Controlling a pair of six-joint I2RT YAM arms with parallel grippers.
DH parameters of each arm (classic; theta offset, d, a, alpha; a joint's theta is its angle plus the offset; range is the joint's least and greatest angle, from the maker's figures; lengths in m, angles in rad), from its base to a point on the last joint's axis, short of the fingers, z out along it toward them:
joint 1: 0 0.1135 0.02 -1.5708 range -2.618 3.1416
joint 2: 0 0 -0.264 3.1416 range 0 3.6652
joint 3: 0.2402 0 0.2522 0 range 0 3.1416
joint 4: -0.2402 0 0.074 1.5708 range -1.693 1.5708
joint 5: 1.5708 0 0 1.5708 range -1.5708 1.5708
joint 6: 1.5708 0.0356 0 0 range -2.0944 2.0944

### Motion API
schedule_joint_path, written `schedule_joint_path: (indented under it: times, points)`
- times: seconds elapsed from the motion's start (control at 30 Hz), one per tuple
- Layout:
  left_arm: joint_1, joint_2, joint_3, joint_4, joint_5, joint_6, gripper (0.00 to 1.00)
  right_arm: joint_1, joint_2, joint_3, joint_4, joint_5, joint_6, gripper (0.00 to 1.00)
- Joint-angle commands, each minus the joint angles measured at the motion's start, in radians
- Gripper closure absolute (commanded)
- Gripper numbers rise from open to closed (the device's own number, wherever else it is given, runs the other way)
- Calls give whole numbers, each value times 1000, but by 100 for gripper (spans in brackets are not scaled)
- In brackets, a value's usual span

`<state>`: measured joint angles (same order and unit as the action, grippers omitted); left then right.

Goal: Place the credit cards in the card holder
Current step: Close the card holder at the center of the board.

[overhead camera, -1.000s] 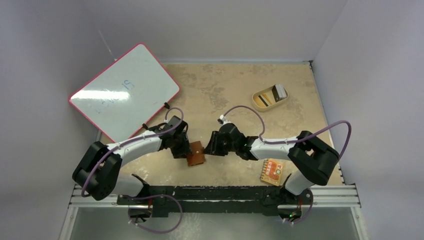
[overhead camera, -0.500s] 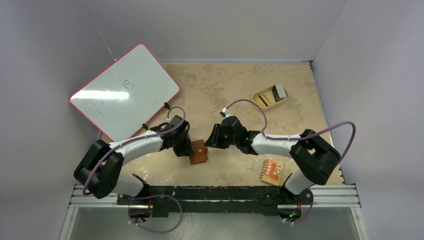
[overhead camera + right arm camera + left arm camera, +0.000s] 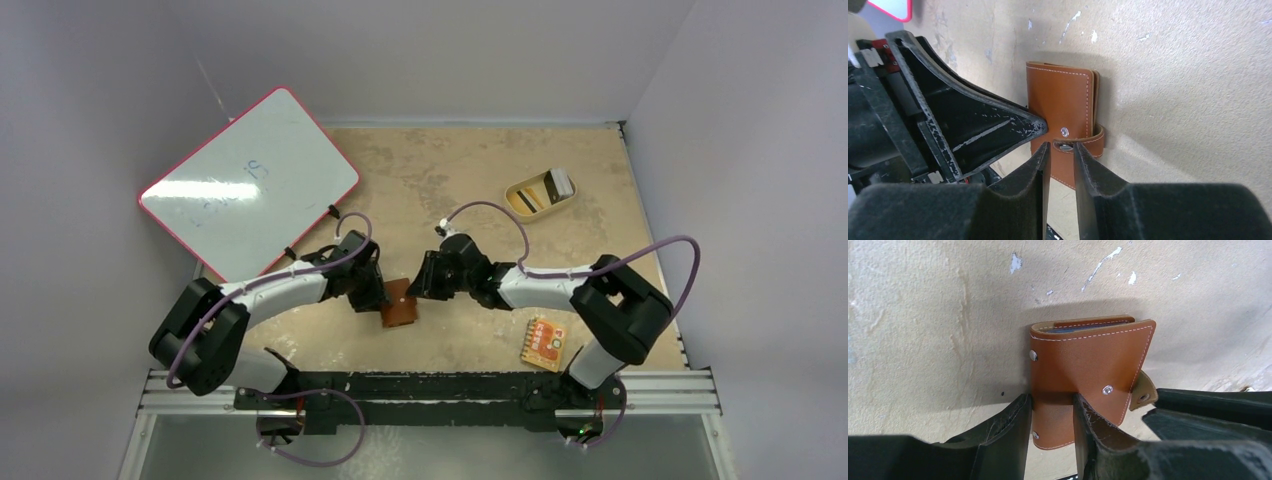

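Brown leather and folded shut, the wallet (image 3: 400,305) sits just below the middle of the top view, between the two arms. The left gripper (image 3: 1050,412) is clenched on the wallet's lower left edge, as the left wrist view frames it. The right gripper (image 3: 1062,150) has its fingers drawn almost together about the tip of the tab (image 3: 1087,141); whether they bite on it cannot be told. The cards (image 3: 543,189) appear to lie in the dish (image 3: 512,205) at the upper right of the top view, well apart from the wallet.

The step in hand looks to be opening the wallet, with no card fetched yet. The next move likely calls for a firm pinch on the tab and a pull away from the face while the left gripper braces.

In the top view the wallet's long axis runs roughly top to bottom, leaning slightly. Its tab side faces right in the frame.
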<state>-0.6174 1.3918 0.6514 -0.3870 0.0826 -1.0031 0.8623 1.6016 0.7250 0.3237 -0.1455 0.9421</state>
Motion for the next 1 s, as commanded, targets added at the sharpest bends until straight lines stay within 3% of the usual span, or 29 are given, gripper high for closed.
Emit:
schedule_joint_path:
  times: [0.0,0.43,0.63,0.97]
  points:
    - [-3,24,-24,47,0,1,66,19,17,20,37,-18,14,75]
    - [-4,21,-55,93,25,-15,66,27,47,47,-7,-3,-20,76]
    - [-4,13,-56,90,17,-19,66,27,-39,131,-231,122,-53,72]
    - [-3,-9,-84,179,56,-76,66,81,1,251,-467,306,-49,68]
